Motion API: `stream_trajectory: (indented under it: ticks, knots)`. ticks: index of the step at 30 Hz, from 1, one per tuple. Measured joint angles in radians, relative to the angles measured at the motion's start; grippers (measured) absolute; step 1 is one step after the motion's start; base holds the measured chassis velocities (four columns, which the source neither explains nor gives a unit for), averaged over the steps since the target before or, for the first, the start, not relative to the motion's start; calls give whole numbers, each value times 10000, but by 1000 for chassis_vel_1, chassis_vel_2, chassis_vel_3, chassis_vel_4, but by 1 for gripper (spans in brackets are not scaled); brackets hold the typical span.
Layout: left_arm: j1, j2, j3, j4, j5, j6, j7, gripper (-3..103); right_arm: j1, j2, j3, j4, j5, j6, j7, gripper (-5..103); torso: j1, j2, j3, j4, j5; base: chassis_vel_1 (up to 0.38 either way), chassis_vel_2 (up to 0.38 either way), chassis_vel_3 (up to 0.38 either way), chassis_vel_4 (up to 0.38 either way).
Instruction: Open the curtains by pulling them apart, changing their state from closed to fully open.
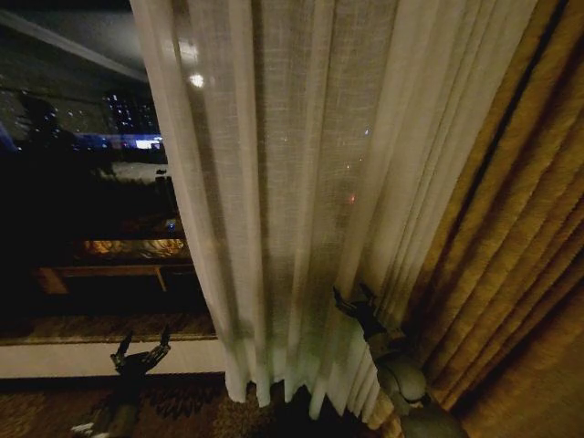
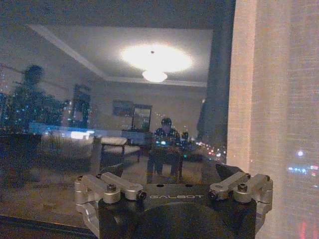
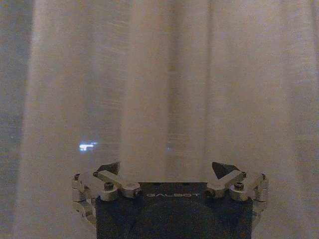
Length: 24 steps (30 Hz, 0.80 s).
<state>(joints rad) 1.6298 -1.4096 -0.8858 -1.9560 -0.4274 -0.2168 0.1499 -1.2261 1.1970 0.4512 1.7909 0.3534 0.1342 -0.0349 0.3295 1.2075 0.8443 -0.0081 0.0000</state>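
Hanging before the dark window [image 1: 82, 182] is one sheer curtain [image 1: 292, 182], beside one golden drape [image 1: 511, 255]; the right claw [image 1: 352, 299] is spreading wide at its folds, the left claw [image 1: 141, 345] spreading wide, holding nothing

Home living room: sofa [image 2: 70, 147], ceiling lamp [image 2: 155, 75], night window [image 1: 82, 182].

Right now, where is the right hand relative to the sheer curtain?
In the head view, the right hand is low on the right, open, against the sheer curtain's lower folds, beside the golden drapes.
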Motion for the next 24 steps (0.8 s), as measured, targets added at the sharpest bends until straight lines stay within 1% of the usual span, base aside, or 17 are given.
stream_trajectory:
  ticks: [4,8,13,15,17,24]
  knots:
    - [0,0,0,0,0,0,0,100,-118,-17,10,68,-9,76,-41,100,0,0,0,0,0,150,135,-137,-141]
    - [0,0,0,0,0,0,0,100,-165,-41,55,81,-50,151,-72,100,0,0,0,0,-3,204,236,-225,-226]
    - [0,0,0,0,0,0,0,100,-183,-87,193,83,-101,186,-62,100,0,0,0,2,0,288,297,-292,-286]
    - [0,0,-1,0,1,0,0,100,-239,-113,309,63,-128,221,-25,100,-1,1,-1,0,-5,293,314,-321,-300]
    - [0,0,-1,0,0,0,0,100,-290,-126,406,7,-146,271,-12,100,0,1,0,0,0,330,312,-334,-307]
    - [0,0,-1,1,0,0,0,100,-375,-138,551,-80,-192,396,3,100,0,0,0,1,0,347,359,-357,-342]
